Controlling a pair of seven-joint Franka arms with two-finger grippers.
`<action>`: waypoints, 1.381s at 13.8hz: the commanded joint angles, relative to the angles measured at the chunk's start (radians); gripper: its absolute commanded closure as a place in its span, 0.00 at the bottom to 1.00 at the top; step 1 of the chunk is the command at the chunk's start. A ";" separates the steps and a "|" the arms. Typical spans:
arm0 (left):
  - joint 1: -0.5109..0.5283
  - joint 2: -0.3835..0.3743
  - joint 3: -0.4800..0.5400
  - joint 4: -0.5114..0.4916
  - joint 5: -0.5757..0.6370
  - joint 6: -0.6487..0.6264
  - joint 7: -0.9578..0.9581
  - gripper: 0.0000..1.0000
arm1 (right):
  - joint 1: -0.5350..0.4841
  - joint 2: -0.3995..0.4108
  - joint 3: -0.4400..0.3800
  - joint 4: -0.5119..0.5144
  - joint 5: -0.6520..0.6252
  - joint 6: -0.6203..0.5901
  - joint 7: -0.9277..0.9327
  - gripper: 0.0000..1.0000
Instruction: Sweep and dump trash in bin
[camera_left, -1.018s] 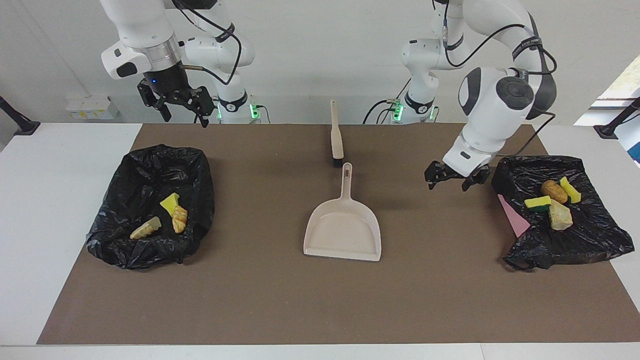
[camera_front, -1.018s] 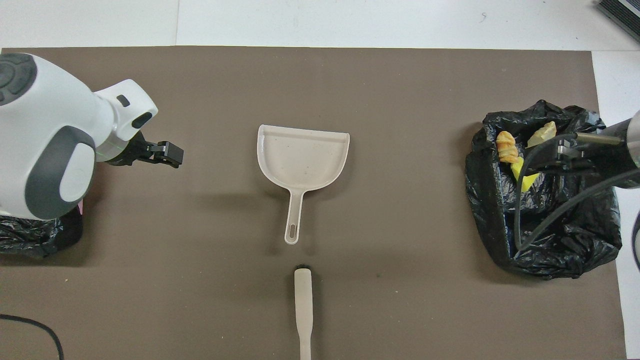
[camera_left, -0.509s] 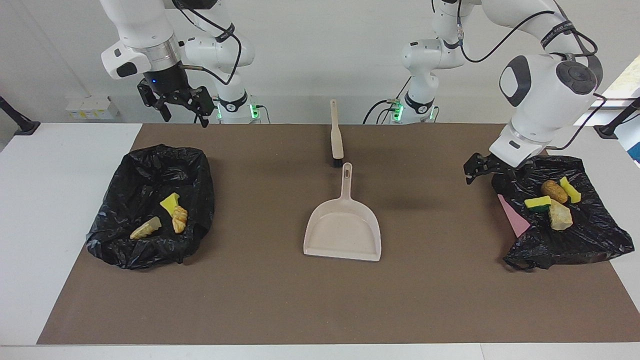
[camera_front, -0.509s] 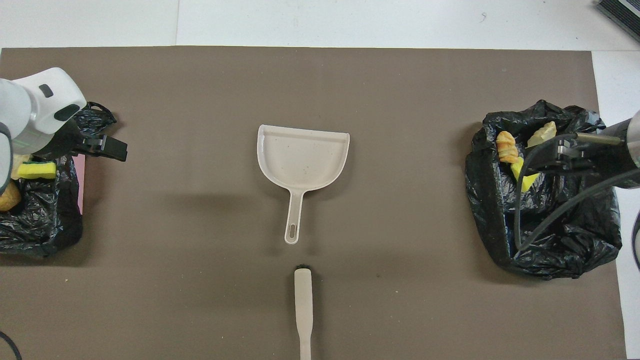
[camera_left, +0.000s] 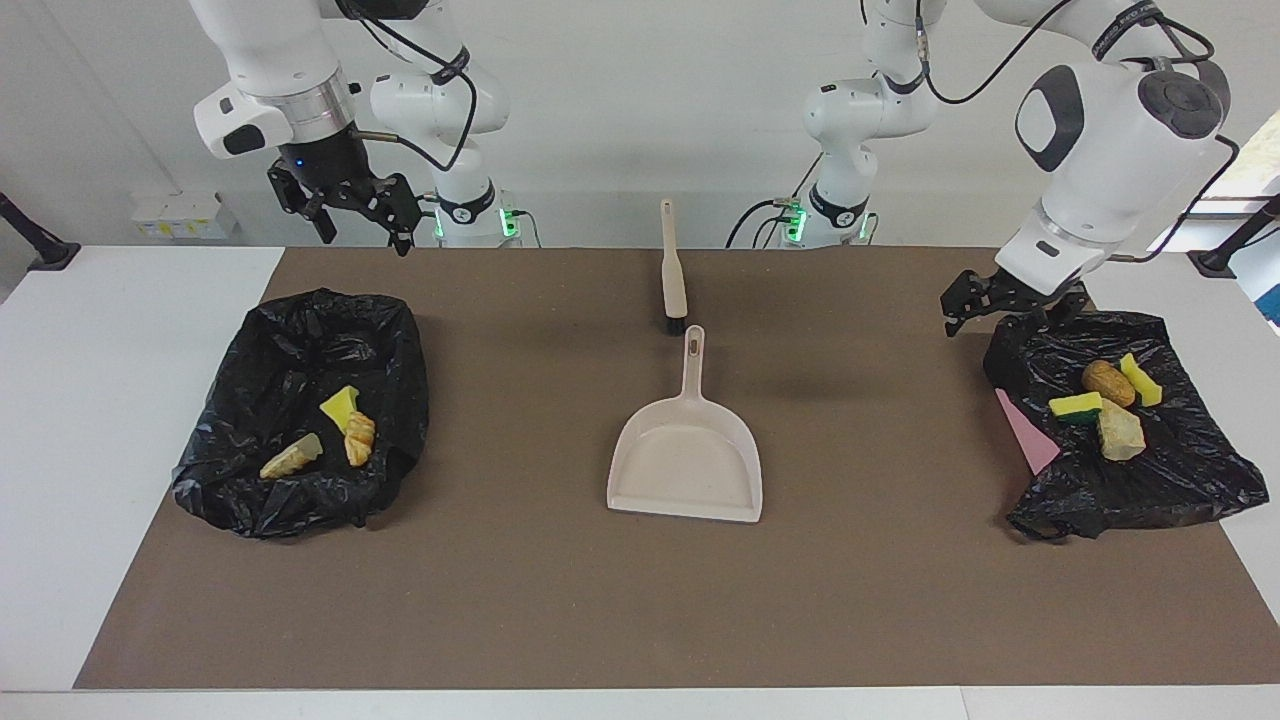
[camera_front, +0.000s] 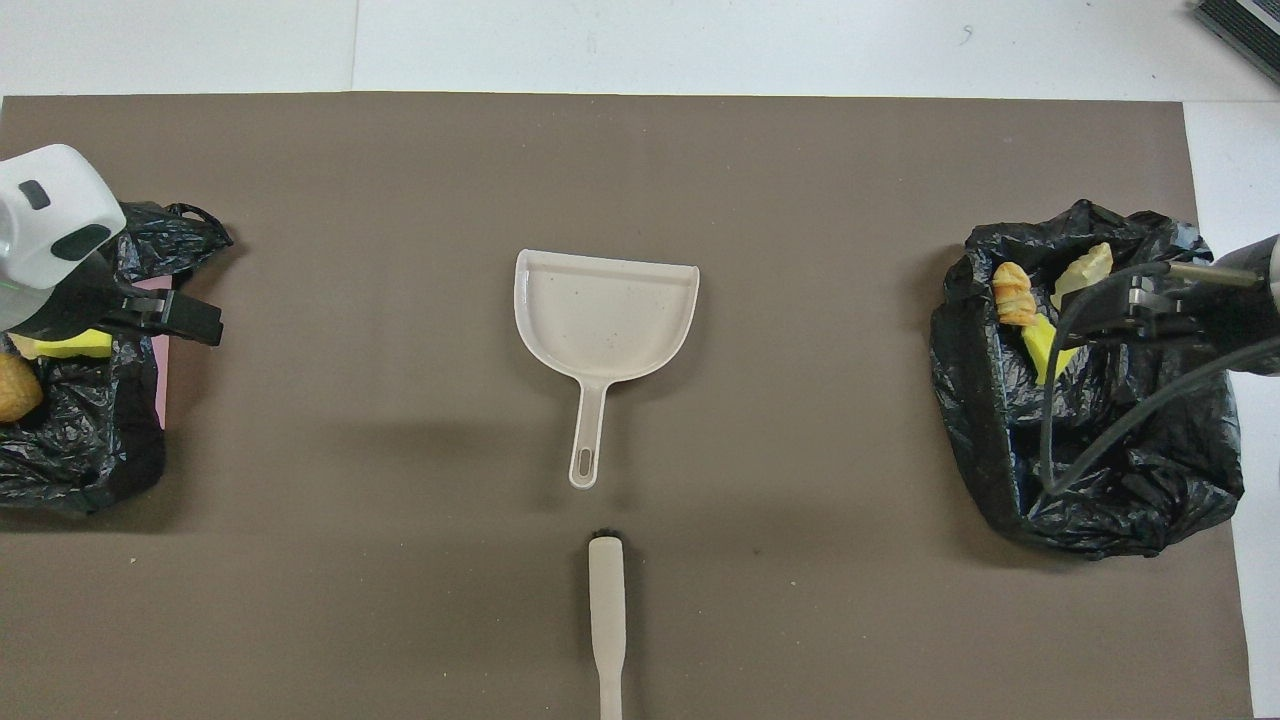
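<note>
All the trash I see lies in two black-lined bins. The bin (camera_left: 300, 330) at the right arm's end holds a yellow sponge chunk (camera_left: 340, 405) and two tan bread lumps (camera_left: 360, 438). The bin (camera_left: 1170, 480) at the left arm's end holds several scraps (camera_left: 1108, 382). The beige dustpan (camera_left: 685, 460) lies empty mid-mat, with the brush (camera_left: 673, 270) just nearer the robots. My left gripper (camera_left: 1003, 310) hangs open and empty over its bin's edge. My right gripper (camera_left: 365, 232) is raised, open and empty, over its bin.
A brown mat (camera_left: 560, 600) covers the table. A pink corner (camera_left: 1030, 435) of the bin shows under the black bag at the left arm's end. In the overhead view the dustpan (camera_front: 605, 315) and brush handle (camera_front: 606, 620) lie in line mid-mat.
My left gripper has risen and drawn back from over the bare mat to the edge of its bin. The right gripper has barely moved. Nothing on the table has moved.
</note>
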 joint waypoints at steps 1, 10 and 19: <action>0.009 -0.054 0.001 -0.001 -0.009 -0.051 -0.009 0.00 | -0.017 -0.007 0.006 0.001 0.005 -0.006 -0.038 0.00; 0.009 -0.059 0.000 0.071 0.008 -0.166 0.015 0.00 | -0.011 -0.007 0.008 -0.001 0.005 -0.004 -0.039 0.00; 0.009 -0.039 0.006 0.129 0.004 -0.218 0.028 0.00 | -0.011 -0.007 0.008 -0.002 0.005 -0.004 -0.039 0.00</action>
